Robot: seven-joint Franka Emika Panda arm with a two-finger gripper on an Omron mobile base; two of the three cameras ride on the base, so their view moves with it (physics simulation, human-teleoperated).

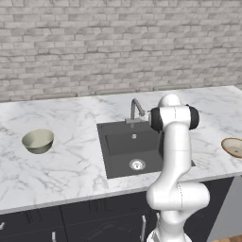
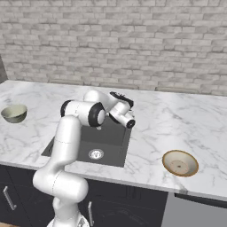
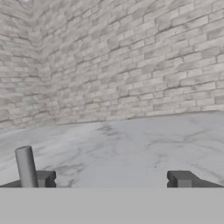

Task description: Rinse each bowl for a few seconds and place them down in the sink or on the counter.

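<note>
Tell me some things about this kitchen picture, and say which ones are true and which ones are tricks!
1. The pincer is open with nothing in it. True.
2. The greenish-cream bowl sits inside the sink. False: it stands on the counter, off to the left of the sink in the left base view.
3. The tan bowl is on the counter, on the other side of the sink from the greenish-cream bowl. True.
4. The faucet stands at the back edge of the sink, near the brick wall. True.
5. The two bowls are stacked together. False: they are far apart, with the sink between them.
</note>
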